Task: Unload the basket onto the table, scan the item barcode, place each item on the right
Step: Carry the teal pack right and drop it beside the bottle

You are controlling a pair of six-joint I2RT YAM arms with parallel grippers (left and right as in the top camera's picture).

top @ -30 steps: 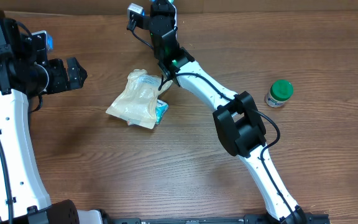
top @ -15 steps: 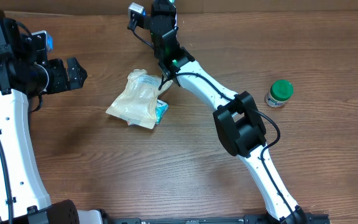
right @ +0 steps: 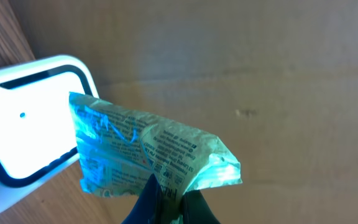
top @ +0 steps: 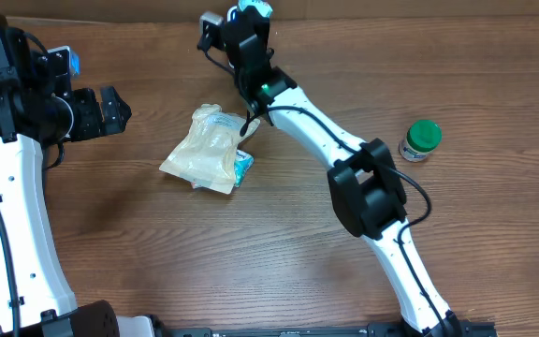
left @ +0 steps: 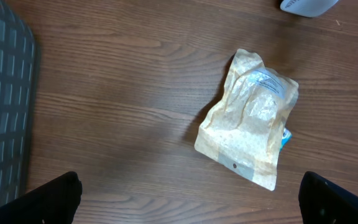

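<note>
The right pincer (right: 169, 200) is clenched on the lower edge of a small crinkled plastic sachet (right: 148, 152), holding it up at the far edge of the wooden bench (top: 251, 262), in front of a brown cardboard wall (right: 260, 68). The sachet is wrinkled and puffed, covered in fine printed text and line drawings, and washed teal by light. Its left end overlaps the glowing window of a white barcode scanner with a dark-rimmed face (right: 17, 124); whether the two touch I cannot tell. No barcode can be made out on the side that shows.

The left pincer (top: 110, 109) is released, its dark fingers (left: 58, 196) spread wide above bare bench, grasping nothing. Near the bench's middle lies a flat beige paper pouch (left: 247, 127) with a clear printed panel near its top, and a blue-edged packet (top: 242, 167) peeks from under its right side. A small jar with a green lid (top: 421, 139) stands well apart on the right.
</note>
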